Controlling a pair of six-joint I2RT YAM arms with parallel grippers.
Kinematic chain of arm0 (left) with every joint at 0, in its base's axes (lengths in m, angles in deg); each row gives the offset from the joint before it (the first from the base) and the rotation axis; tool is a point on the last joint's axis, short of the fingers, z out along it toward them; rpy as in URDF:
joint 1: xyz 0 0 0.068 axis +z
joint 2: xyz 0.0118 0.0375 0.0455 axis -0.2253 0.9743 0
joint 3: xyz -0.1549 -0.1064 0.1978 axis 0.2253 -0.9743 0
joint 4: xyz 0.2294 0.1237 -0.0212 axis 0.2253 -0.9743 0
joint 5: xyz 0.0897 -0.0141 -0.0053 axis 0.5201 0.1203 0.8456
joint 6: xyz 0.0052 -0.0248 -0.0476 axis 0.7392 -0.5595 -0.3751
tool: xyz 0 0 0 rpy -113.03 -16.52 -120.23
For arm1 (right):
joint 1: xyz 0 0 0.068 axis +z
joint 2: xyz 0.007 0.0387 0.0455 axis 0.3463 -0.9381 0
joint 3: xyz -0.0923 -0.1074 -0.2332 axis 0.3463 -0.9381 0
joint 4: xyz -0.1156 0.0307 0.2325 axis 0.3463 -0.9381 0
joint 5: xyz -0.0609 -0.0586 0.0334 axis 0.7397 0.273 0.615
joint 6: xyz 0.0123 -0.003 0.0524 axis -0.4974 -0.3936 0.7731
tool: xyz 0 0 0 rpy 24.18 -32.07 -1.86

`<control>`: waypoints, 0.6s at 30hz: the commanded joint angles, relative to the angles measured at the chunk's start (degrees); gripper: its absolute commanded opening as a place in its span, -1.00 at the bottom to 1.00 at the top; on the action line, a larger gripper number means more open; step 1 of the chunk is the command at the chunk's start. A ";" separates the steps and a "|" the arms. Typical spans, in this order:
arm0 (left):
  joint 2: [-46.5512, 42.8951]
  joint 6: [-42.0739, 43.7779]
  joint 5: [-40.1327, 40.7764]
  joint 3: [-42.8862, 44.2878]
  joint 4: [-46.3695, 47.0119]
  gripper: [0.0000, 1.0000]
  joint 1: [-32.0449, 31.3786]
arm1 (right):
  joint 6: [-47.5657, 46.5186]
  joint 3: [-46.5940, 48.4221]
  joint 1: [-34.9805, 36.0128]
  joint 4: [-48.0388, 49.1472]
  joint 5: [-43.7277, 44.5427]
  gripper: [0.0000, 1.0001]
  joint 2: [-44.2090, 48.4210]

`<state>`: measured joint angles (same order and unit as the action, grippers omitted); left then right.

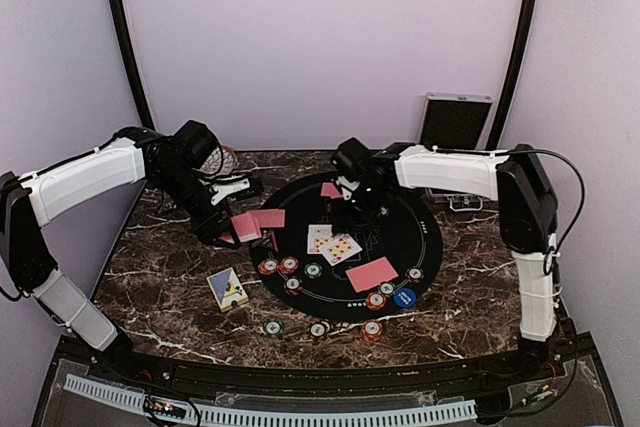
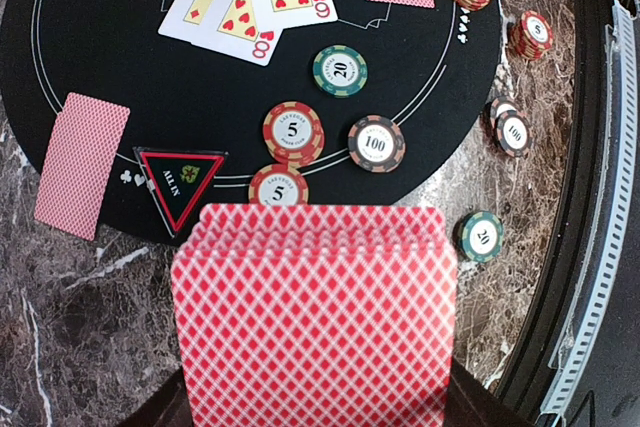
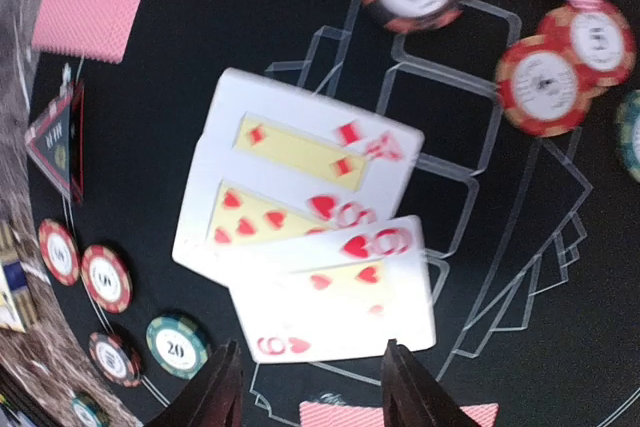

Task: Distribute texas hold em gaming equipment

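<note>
While left claw [image 2: 318,402] grips the card deck [image 2: 315,287] | right claw [image 3: 312,392] parted, seemingly just above face-up cards [image 3: 300,237].

Three cameras on one card layout: one fixed and high, two wrist-mounted and close.

Top external: above and behind the arm bases [image 1: 540,327], tilted down toward the far wall. Farthest off; takes in the whole marbled tabletop [image 1: 480,287] and round black mat [image 1: 410,232]. Left wrist: low over the mat's left edge, facing right across it. The near rail [image 2: 592,217] runs down the picture's right side, and a red-backed deck [image 2: 315,317] blocks the lower half. Right wrist: closest, slightly blurred, almost straight down on mat centre, its fingers [image 3: 222,392] at the bottom edge, far side up. All three share the face-up cards [image 1: 333,244]. Both wrist views also share the ALL IN marker [image 2: 180,182] and the chips [image 2: 293,130] beside it.
</note>
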<state>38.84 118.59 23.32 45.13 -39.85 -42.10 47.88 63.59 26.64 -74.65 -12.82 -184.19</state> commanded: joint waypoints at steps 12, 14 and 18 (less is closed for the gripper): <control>-1.90 0.68 -1.48 1.11 -1.24 -1.00 0.25 | 4.97 -19.27 -11.74 22.34 -18.65 0.03 6.13; -1.84 0.68 -1.46 1.19 -1.31 -1.00 0.25 | 5.16 -19.44 -11.78 22.98 -19.20 0.02 5.20; -1.52 0.68 -1.59 1.48 -1.62 -1.00 0.27 | 6.10 -20.57 -11.68 25.17 -20.78 -0.03 4.55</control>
<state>38.84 118.61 23.30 45.13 -39.89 -42.10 52.64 44.42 15.20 -53.69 -30.83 -178.37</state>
